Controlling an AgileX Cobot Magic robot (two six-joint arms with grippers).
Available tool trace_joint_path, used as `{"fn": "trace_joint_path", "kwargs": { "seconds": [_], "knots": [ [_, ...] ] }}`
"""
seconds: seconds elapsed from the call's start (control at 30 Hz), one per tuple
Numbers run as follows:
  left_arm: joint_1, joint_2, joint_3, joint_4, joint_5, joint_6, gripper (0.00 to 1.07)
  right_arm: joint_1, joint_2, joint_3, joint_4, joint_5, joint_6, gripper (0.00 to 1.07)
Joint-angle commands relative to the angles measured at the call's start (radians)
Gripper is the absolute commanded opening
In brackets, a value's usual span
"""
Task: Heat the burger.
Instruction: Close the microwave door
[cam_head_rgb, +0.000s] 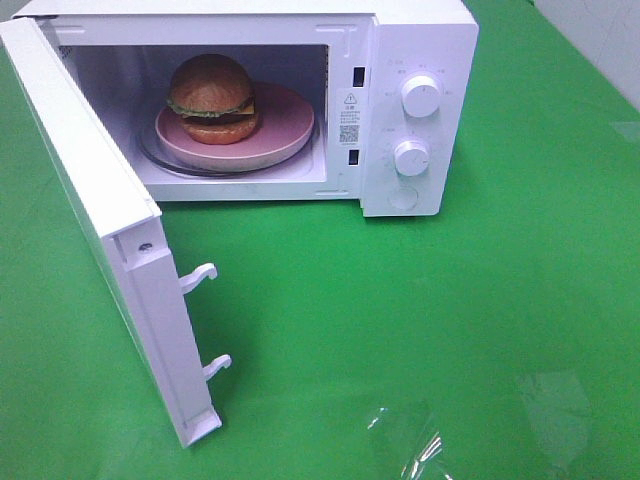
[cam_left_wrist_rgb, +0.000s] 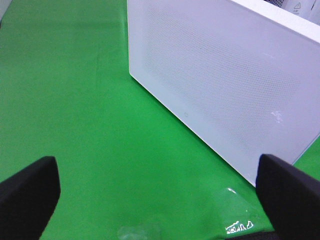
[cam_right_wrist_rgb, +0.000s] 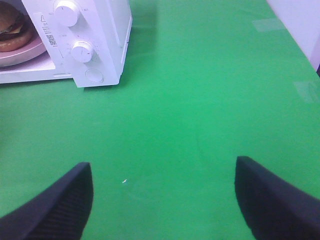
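The burger (cam_head_rgb: 211, 98), with a brown domed bun, green lettuce and a yellow cheese edge, sits on a pink round plate (cam_head_rgb: 284, 125) inside the white microwave (cam_head_rgb: 420, 40). The microwave door (cam_head_rgb: 95, 215) stands wide open toward the front left. Neither gripper shows in the exterior high view. In the left wrist view my left gripper (cam_left_wrist_rgb: 160, 192) is open and empty above the green cloth, facing the door's outer panel (cam_left_wrist_rgb: 220, 85). In the right wrist view my right gripper (cam_right_wrist_rgb: 162, 200) is open and empty, well back from the microwave (cam_right_wrist_rgb: 100, 40); part of the burger (cam_right_wrist_rgb: 11, 22) shows there.
Two white knobs (cam_head_rgb: 420, 95) (cam_head_rgb: 411, 157) and a round button (cam_head_rgb: 404, 198) are on the microwave's right panel. Two latch hooks (cam_head_rgb: 198, 275) stick out of the door's edge. Clear tape patches (cam_head_rgb: 410, 445) lie on the green cloth (cam_head_rgb: 420, 320) near the front.
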Motion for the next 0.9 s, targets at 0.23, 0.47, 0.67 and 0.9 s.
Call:
{"fn": "trace_joint_path", "kwargs": {
  "seconds": [0.23, 0.47, 0.67, 0.9],
  "knots": [
    [-0.002, -0.013, 0.002, -0.008, -0.010, -0.009, 0.99, -0.003, -0.026, 0.003, -0.001, -0.010, 0.002, 0.76],
    [-0.002, 0.008, -0.015, -0.005, -0.037, -0.035, 0.95, -0.003, -0.026, 0.003, -0.001, -0.010, 0.002, 0.76],
    [-0.002, 0.041, -0.024, -0.003, -0.104, -0.064, 0.83, -0.003, -0.026, 0.003, -0.001, -0.010, 0.002, 0.76],
    [-0.002, 0.128, -0.024, -0.004, -0.233, -0.064, 0.44, -0.003, -0.026, 0.003, -0.001, -0.010, 0.002, 0.76]
  ]
}}
